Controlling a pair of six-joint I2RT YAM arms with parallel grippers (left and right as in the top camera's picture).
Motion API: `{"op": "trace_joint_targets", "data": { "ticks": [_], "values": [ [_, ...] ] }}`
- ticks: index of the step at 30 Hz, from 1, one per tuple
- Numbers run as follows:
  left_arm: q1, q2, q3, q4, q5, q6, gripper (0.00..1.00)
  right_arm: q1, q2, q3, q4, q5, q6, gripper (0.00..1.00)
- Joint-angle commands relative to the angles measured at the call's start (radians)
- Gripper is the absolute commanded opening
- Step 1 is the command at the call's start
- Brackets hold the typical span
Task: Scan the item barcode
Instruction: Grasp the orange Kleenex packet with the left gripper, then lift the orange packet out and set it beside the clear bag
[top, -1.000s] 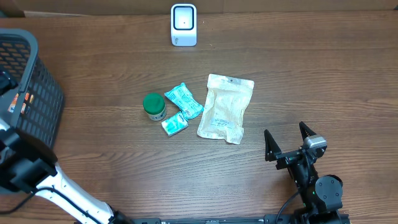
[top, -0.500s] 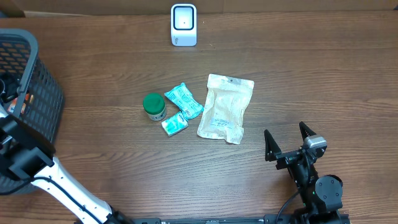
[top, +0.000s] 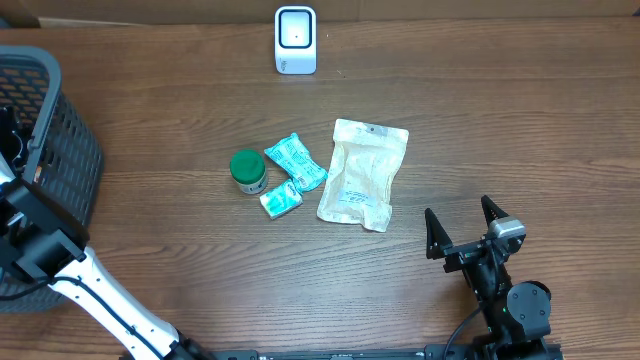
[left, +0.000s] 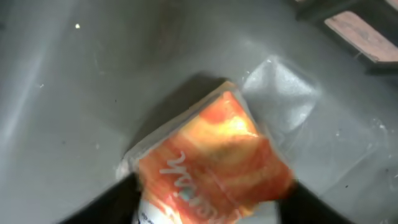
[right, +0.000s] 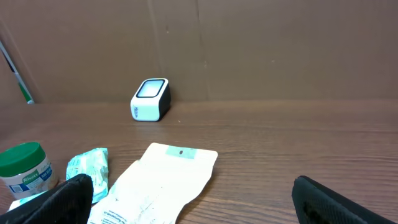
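A dark mesh basket (top: 70, 150) stands at the left edge of a brown wooden table (top: 520, 120). The left arm (top: 100, 295), white with black joints, rises from the near left corner and reaches over the basket's rim.

The left wrist view looks down at the grey basket floor. An orange and yellow packet (left: 211, 162) with white lettering lies there, in clear wrapping. The left gripper (left: 208, 208) has one dark finger on each side of the packet, close to its edges. The jaws are partly apart, and it is not clear whether they are gripping the packet or only framing it.

Near the middle of the table stands a small jar with a green lid (top: 247, 170). Just beside it to the right lie two teal packets, a larger one (top: 295, 160) and a smaller one (top: 281, 199) nearer the front edge. A small white scanner (top: 295, 40) with a dark window stands at the far edge, well apart from them. Just right of the teal packets lies a pale flat pouch (top: 362, 172).

The right gripper (top: 463, 228) sits toward the near right corner, pointing at the far edge. Its jaws are spread wide and hold nothing.
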Motion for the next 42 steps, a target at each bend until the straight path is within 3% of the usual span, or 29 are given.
{"op": "trace_joint_targets", "data": {
  "ticks": [1,3,4,16,22,32,36,42],
  "values": [
    [0.005,0.023,-0.016,-0.008,0.025,0.029,0.20,0.004,-0.009,-0.010,0.007,-0.001,-0.002,1.00],
    [0.005,0.023,-0.016,-0.015,0.025,0.029,0.06,0.004,-0.009,-0.010,0.007,-0.001,-0.002,1.00],
    [0.005,0.023,-0.016,-0.019,0.025,0.028,0.04,0.004,-0.009,-0.010,0.007,-0.001,-0.002,1.00],
    [0.005,-0.060,0.106,-0.127,0.022,-0.045,0.04,0.004,-0.009,-0.010,0.007,-0.001,-0.002,1.00],
    [0.005,-0.217,0.214,-0.180,0.042,-0.101,0.04,0.004,-0.009,-0.010,0.007,-0.001,-0.002,1.00],
    [-0.005,-0.588,0.247,-0.256,0.246,-0.111,0.04,0.004,-0.009,-0.010,0.007,-0.001,-0.002,1.00],
    [-0.063,-0.697,0.247,-0.306,0.368,-0.114,0.04,0.004,-0.009,-0.010,0.007,-0.001,-0.002,1.00],
    [-0.251,-0.724,0.245,-0.400,0.391,-0.114,0.04,0.004,-0.009,-0.010,0.007,-0.001,-0.002,1.00]
  ]
}}
